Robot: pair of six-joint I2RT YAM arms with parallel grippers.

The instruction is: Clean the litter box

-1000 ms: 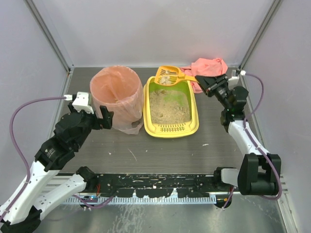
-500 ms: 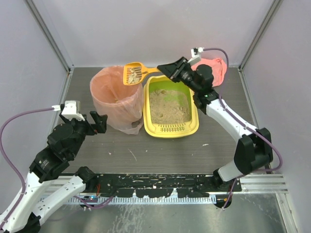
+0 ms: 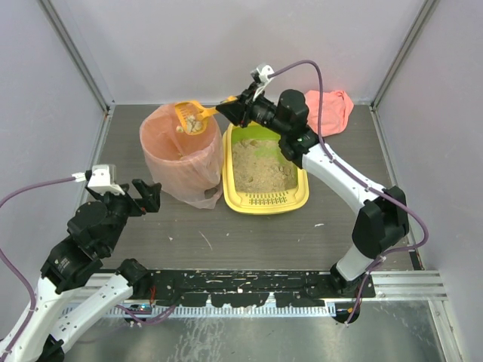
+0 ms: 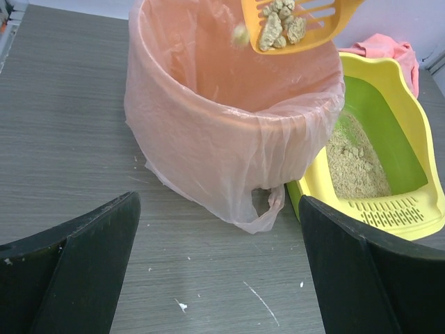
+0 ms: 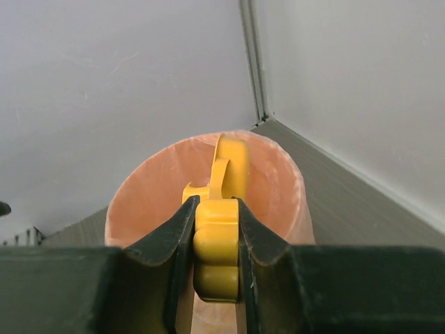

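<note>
While it's up over the bin, right end effector: pinching the handle of an orange slotted plastic scoop, clumps sitting on it
Left end effector: fingers spread wide, nothing in them, well above the table near the bin
Bin: round, lined with a pink plastic bag, right under the scoop head
Litter box: yellow rectangular plastic tray, green inside, sandy litter, on the grey table just beside the bin, on the right arm's side

Left arm folded low at near left, wrist up. Left tool jaws spread wide, nothing between them, aimed forward-right. Right arm stretched far forward and leftward, elbow bent. Right tool raised above the surface, jaws clamped on a scoop handle.
</note>
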